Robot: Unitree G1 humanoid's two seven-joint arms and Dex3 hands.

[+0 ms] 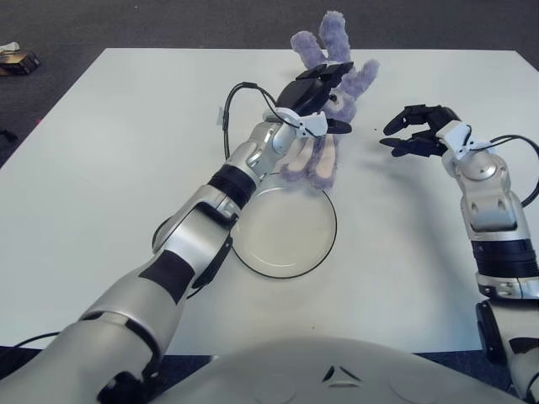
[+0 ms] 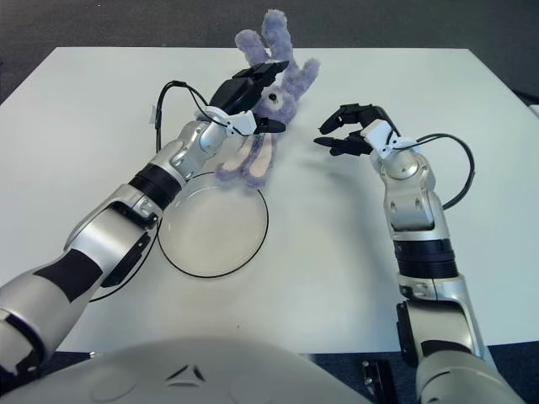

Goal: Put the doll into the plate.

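Surface: white flat-topped bench (image 1: 101,168), matte, standing on dark grey carpeted floor (image 1: 168,21). Small dark object with a pale part (image 1: 18,57) on the floor at far left, beyond the bench edge; identity not discernible.

Count: one doll, one plate, two hands. One black cable loop (image 1: 232,114) near the left wrist.

Purple plush rabbit doll with long fuzzy ears with pale pink insides (image 1: 324,160): at the far centre of the bench, immediately behind the plate. Long axis running away from the robot, leaning slightly to the right at the far end; feet toward the far edge, ears toward the robot. Ears touching or just overlapping the plate's far rim; exact contact not resolvable. Body outside the plate.

Round clear glass plate with dark rim (image 1: 253,261): flat on the bench, centre, nearer the robot than the doll; nothing in its middle.

Left hand (image 1: 316,97): extended over the doll's head and upper body, black fingers (image 1: 320,74) spread across the head, one lower finger pointing right beside the face. No grasp yet; not closed on the doll.

Right hand (image 1: 414,130): right of the doll, clear of it, fingers spread and part-curled, holding nothing.
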